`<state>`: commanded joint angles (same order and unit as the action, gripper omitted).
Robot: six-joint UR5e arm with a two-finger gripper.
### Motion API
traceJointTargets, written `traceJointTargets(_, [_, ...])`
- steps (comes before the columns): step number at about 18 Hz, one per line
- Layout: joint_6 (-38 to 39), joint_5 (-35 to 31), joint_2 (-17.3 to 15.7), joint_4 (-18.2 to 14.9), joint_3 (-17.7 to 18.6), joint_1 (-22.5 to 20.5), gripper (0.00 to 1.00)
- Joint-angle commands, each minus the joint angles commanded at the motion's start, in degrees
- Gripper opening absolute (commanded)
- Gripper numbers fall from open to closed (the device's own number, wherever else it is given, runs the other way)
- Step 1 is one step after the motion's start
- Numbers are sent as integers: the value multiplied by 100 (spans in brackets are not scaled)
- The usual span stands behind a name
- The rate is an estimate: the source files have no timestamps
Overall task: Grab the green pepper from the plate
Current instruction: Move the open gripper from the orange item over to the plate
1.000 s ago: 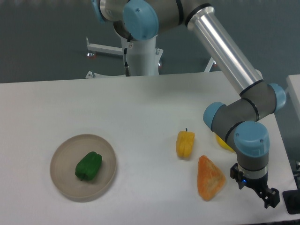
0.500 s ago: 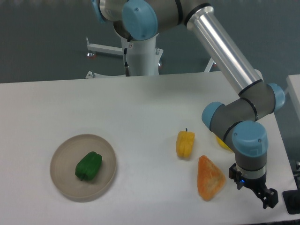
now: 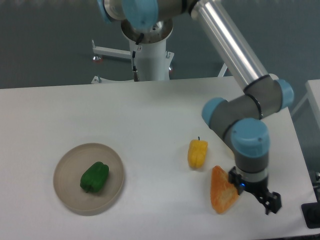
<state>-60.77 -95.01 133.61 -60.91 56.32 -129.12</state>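
One round plate [image 3: 70,197] sits at the left of the white table [image 3: 150,110], a shallow beige-grey dish with a matte face and a low raised rim. On it, a little right of its middle, lies the green pepper [image 3: 94,177], glossy, dark green, lumpy and blocky. Well apart to the right stands a yellow pepper [image 3: 197,153] of like size, smooth and waxy, with a short dark stem on top. Just beside it, lower right, lies an orange wedge-shaped piece [image 3: 222,192] with a rough, dimpled skin. Over that piece's right edge hangs the gripper [image 3: 260,198], black and angular, under a grey wrist with blue caps and a long brushed-metal arm tube. How far its jaws stand apart cannot be told from this view, and it has hold of nothing that shows.

Against half a second ago, the wrist and gripper have swung leftward, and the small yellow thing then showing behind the wrist is now hidden. Plate, peppers and orange piece lie unchanged.
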Motion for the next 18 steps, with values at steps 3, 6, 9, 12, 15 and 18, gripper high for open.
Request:
traceJointTargets(3, [696,131,-474,-9,579,264,100])
traceJointTargets(6, [1496,465,-879,9,1151,501,100])
traceJointTargets(9, [2076,703,-1143,9,1530,730,100])
traceJointTargets(12, [2569,747,-1197,70,1855,1028,100])
traceJointTargets(15, [3000,887,-1197,79,1961,1265,100])
traceJointTargets(18, [3264,1422,-1267,79,2084,1468,100])
